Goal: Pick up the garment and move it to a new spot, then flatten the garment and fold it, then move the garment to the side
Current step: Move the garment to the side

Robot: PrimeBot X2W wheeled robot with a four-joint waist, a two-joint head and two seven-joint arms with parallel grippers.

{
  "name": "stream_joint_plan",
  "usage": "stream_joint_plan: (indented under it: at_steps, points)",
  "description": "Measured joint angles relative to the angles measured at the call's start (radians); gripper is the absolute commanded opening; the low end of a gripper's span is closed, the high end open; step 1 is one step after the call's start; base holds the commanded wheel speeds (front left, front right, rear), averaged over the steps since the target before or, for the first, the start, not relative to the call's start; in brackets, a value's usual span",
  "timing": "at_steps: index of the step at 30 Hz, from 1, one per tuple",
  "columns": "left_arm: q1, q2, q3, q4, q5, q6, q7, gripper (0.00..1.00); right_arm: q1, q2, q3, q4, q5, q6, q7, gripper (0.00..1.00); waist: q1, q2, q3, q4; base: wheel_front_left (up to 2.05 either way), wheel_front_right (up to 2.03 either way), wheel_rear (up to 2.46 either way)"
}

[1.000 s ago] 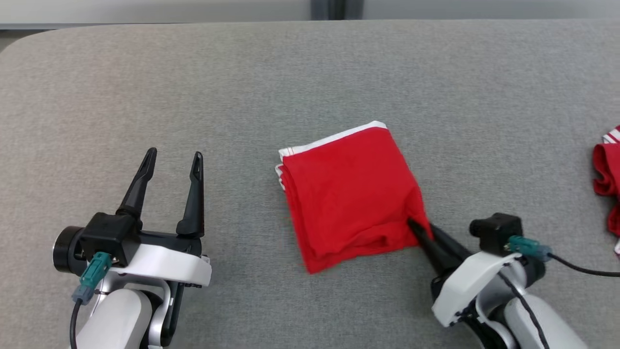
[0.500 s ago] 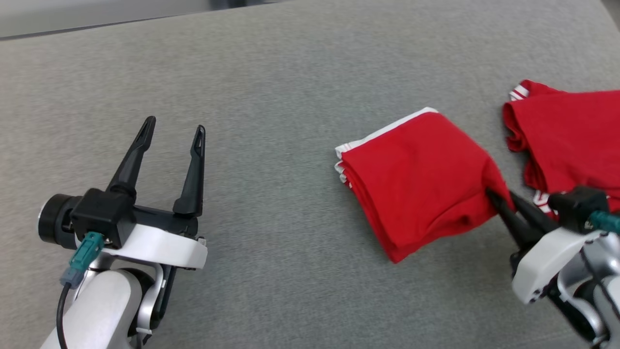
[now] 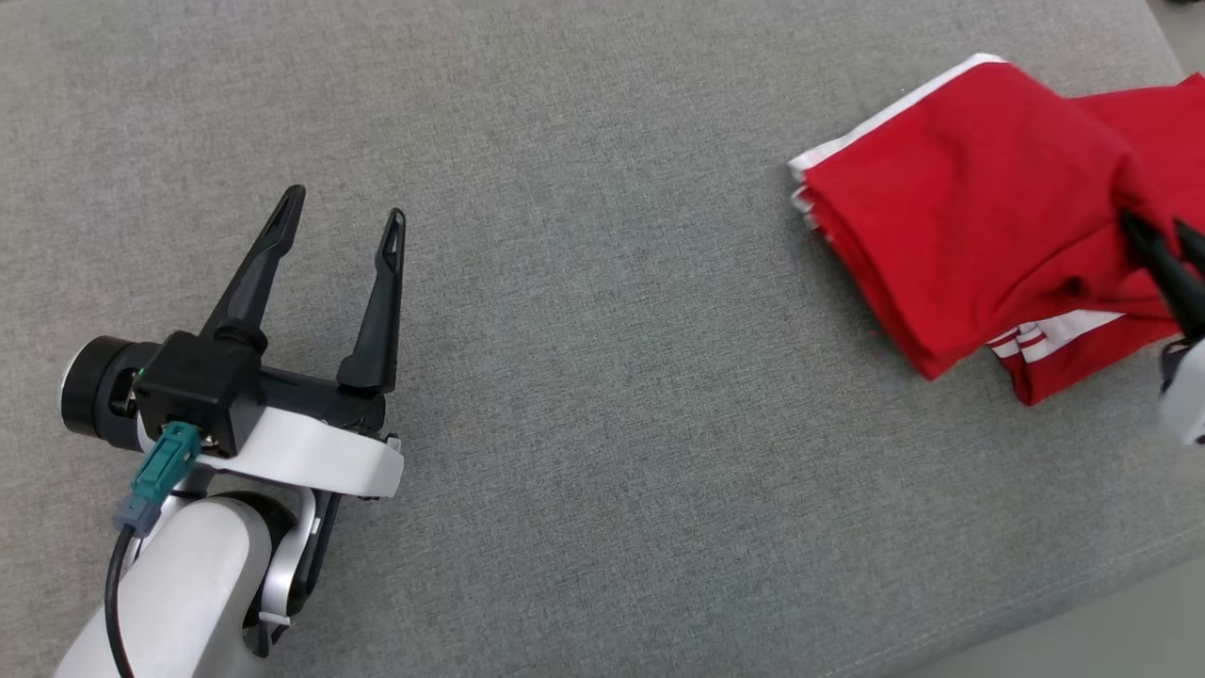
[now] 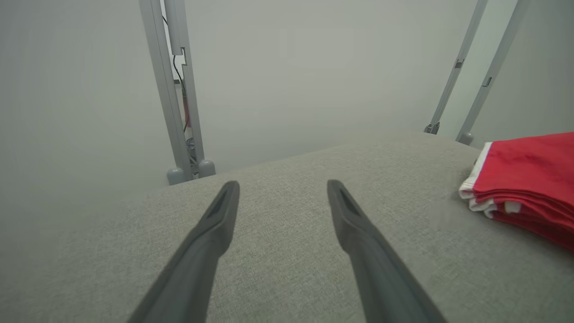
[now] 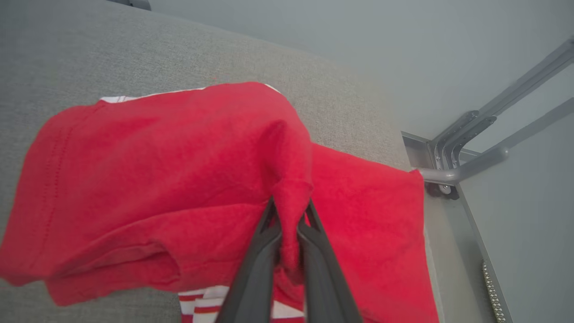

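Observation:
The garment is a folded red piece with white trim, lying at the far right of the grey table. My right gripper is shut on its near right corner, which is pinched up into a ridge between the fingers. In the right wrist view the folded garment overlaps a second red garment. My left gripper stands open over bare table at the lower left, far from the garment. In the left wrist view, the left gripper has nothing between its fingers, and the garment's stacked edges show at the right.
A second red garment with white stripes lies under and beside the folded one, near the table's right end. The table's front right edge is close by. Grey metal frame posts stand beyond the table.
The head view has swung, so the whole picture shifted. My right gripper has dragged the folded garment to the right until it lies partly over the second red garment. The left gripper stays open.

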Motion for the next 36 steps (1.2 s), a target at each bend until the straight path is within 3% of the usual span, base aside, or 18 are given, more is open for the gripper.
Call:
stream_joint_plan:
  at_steps: [8, 9, 10, 11, 15, 22, 30, 36]
  points:
    - [-0.002, 0.004, 0.000, -0.002, -0.001, 0.000, 0.001, 1.00, 0.000, -0.019, -0.039, 0.123, 0.096, 0.000, -0.023, 0.00, 0.0000, 0.0000, 0.026, 0.000, 0.00, 0.00, 0.00]
    - [-0.005, 0.007, 0.000, -0.002, -0.001, 0.000, 0.003, 1.00, 0.000, -0.008, -0.045, 0.153, 0.098, 0.000, -0.037, 0.07, 0.0000, 0.0000, 0.026, -0.002, 0.00, 0.00, 0.00]
    - [-0.008, 0.009, 0.000, -0.003, -0.001, 0.000, 0.004, 1.00, 0.000, 0.001, -0.044, 0.173, 0.104, 0.000, -0.047, 0.49, 0.0000, 0.0000, 0.027, -0.004, 0.00, 0.00, 0.00]
    - [-0.014, 0.009, -0.003, -0.004, -0.001, 0.000, 0.005, 1.00, -0.001, 0.011, -0.044, 0.199, 0.111, 0.000, -0.058, 1.00, 0.0000, 0.0000, 0.026, -0.007, 0.00, 0.00, 0.00]
    - [-0.021, 0.016, -0.007, -0.009, 0.000, -0.001, 0.013, 1.00, -0.017, 0.042, -0.045, 0.279, 0.111, 0.000, -0.121, 1.00, 0.0000, 0.0000, 0.019, -0.019, 0.00, 0.00, 0.00]
    - [-0.016, 0.022, -0.005, -0.008, -0.003, 0.002, 0.020, 1.00, -0.007, 0.121, -0.124, 0.286, 0.121, 0.000, -0.297, 1.00, 0.0000, 0.0000, -0.018, -0.039, 0.00, 0.00, 0.00]
    - [0.021, 0.011, 0.025, -0.007, -0.026, 0.037, -0.012, 1.00, 0.076, 0.296, -0.296, 0.078, 0.049, 0.000, -0.391, 1.00, 0.0000, 0.0000, -0.080, -0.005, 0.00, 0.00, 0.00]
    - [0.064, 0.001, 0.064, -0.005, -0.045, 0.073, -0.058, 1.00, 0.132, 0.453, -0.305, -0.104, -0.099, 0.000, -0.386, 1.00, 0.0000, 0.0000, -0.123, 0.066, 0.00, 0.00, 0.00]
